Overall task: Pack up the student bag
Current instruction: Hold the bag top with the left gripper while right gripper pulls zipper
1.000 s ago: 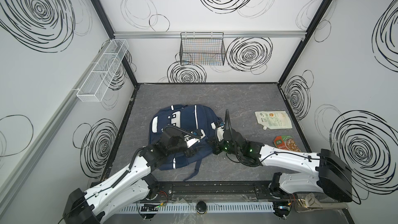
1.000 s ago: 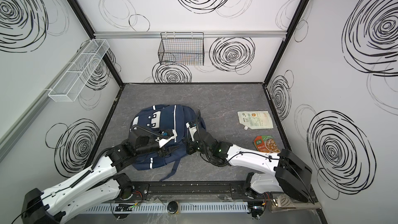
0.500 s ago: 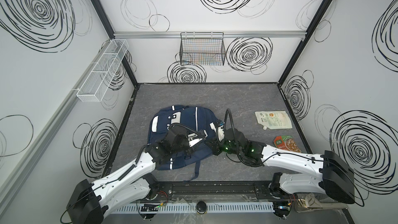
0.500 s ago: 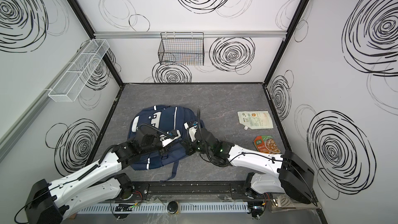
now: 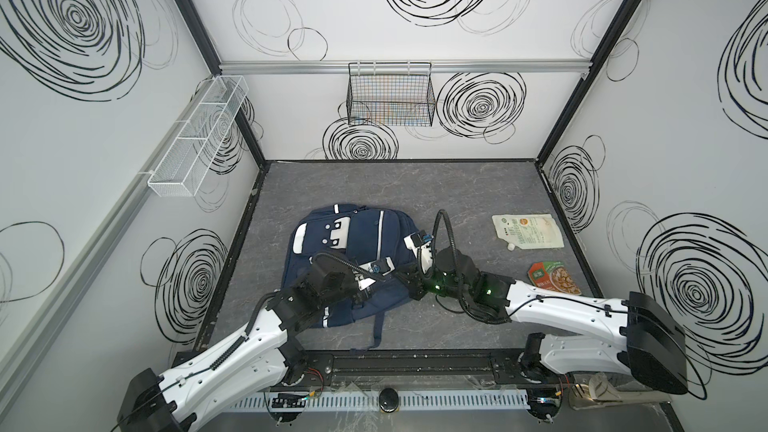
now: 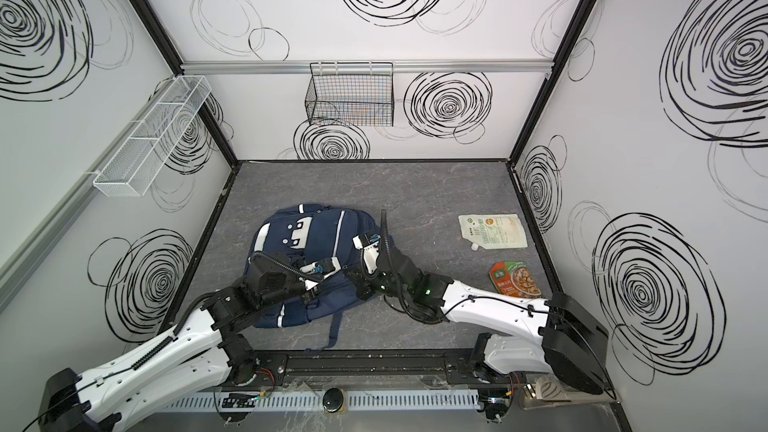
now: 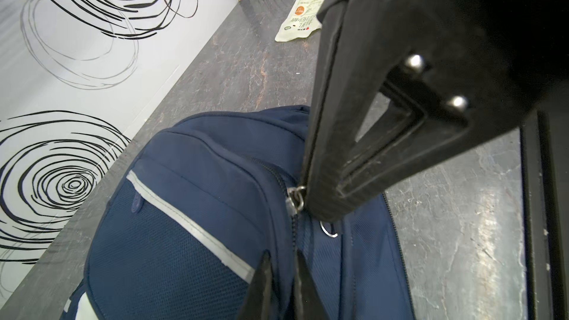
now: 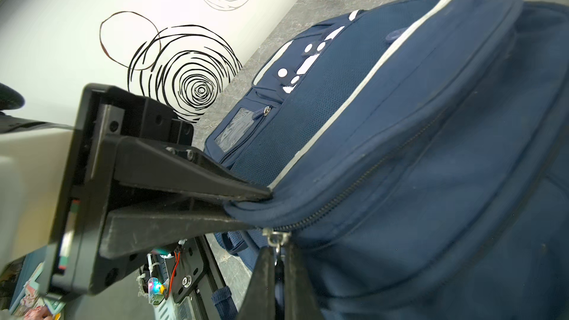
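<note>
L gripper (image 8: 251, 208), jaws now pinching bag (image 8: 431, 180), prob

Student bag (image 5: 362, 238) on table (image 5: 457, 189) left of ctr, spout pouch (image 5: 528, 231) well to its rt, food packet (image 5: 555, 279) near, in front of pouch

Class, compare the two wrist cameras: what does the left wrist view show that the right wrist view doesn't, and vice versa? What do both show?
Left wrist only: a pale pouch lying on the table. Right wrist only: the white dotted patch and clear window pocket. Both: the student bag, its zip, and a metal zipper pull.
</note>
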